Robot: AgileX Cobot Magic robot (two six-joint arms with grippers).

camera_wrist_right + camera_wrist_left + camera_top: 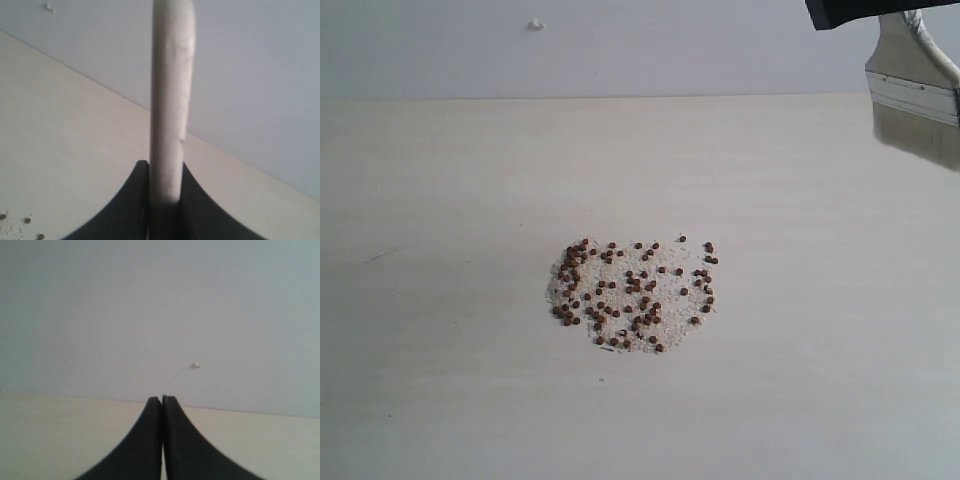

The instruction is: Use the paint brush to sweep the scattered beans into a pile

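nearest the exterior camera the pale table [440,400] lies bare. the beans [632,295] sit mid-table as a loose, roundish patch of reddish-brown dots over fine whitish grains. they are denser on its left side, and a few strays lie along the far right rim.

well beyond them, at the far right edge, the paint brush [912,70] hangs bristles-down. the right gripper [165,182] is clamped on its wooden handle, and the wrist view shows that handle edge-on between the jaws. the left gripper [162,406] has its jaws pressed together on nothing and points at the wall, where a small white speck [195,365] shows.

judged from this, the brush is in hand but well apart from the beans, so no sweeping stroke is under way. the next move calls for bringing the bristles down just outside the patch and drawing them inward, lightly, since round beans are likely to roll.

the frame edge cuts off part of the bristles, so i cannot tell whether they touch the table. the hole in the handle is not visible, and the left arm is out of the exterior view.
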